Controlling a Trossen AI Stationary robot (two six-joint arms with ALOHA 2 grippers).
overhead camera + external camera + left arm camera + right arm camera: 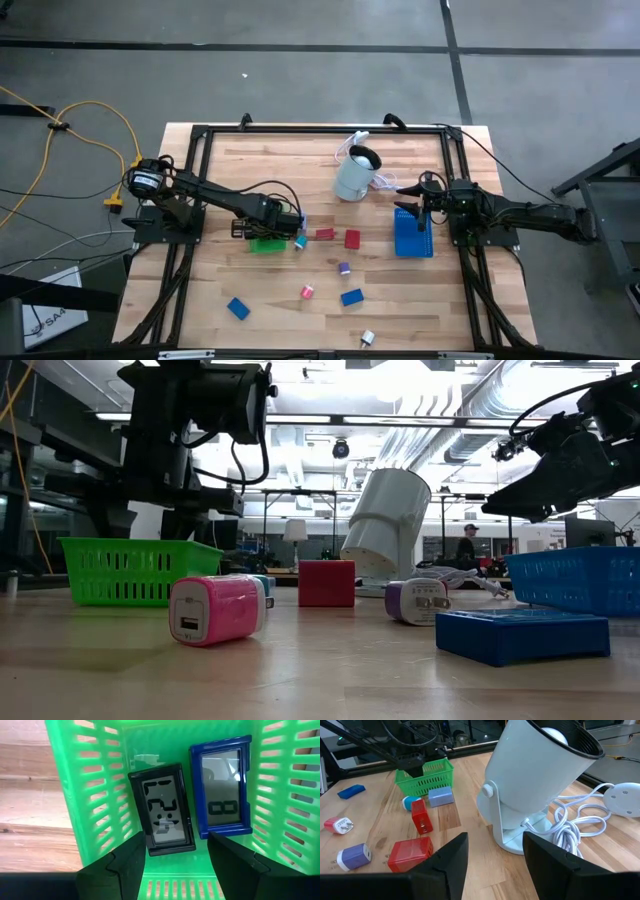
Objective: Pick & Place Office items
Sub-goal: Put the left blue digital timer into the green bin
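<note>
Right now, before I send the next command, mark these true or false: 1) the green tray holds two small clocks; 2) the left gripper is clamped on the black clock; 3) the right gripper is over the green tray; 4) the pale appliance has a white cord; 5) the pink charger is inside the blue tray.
1) True: a black clock and a blue clock lie side by side in the green tray.
2) False: the left gripper hangs open above it, holding nothing.
3) False: the right gripper is above the blue tray.
4) True: the pale appliance has a white cord.
5) False: the pink charger lies on the table.
</note>
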